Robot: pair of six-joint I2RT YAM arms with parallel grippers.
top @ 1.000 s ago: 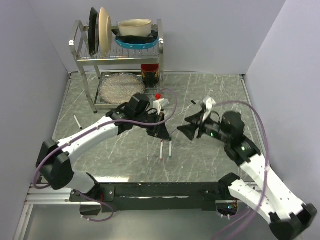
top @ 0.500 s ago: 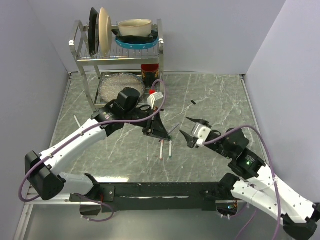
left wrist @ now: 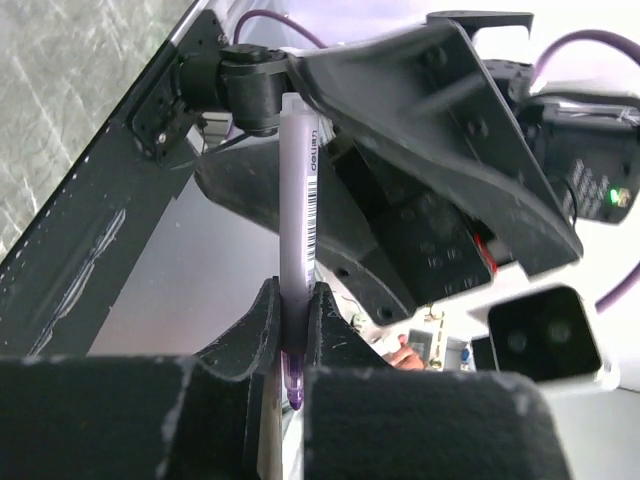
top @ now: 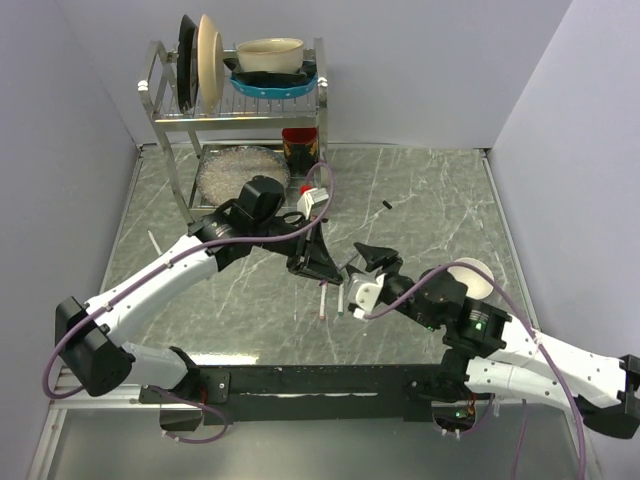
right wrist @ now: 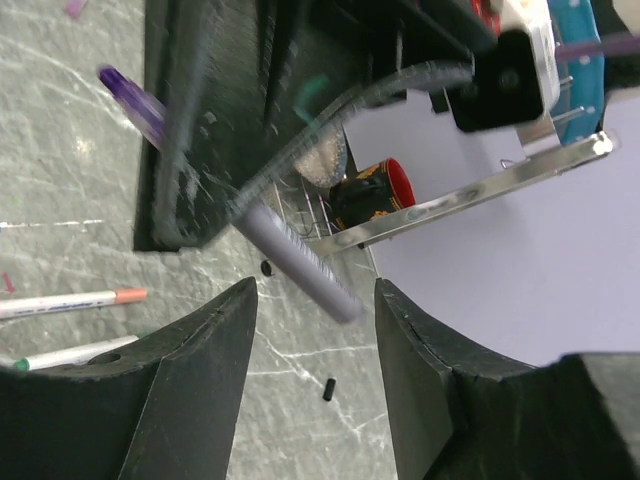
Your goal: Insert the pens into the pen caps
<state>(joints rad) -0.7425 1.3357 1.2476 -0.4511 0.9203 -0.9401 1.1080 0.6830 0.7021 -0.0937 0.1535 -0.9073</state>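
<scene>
Right gripper advanced leftward, jaws parted astride blurred pen, left gripper clenched on its barrel, purple tip half hidden

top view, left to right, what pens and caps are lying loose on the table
lone pen → pink pen → green pen → black cap
</scene>
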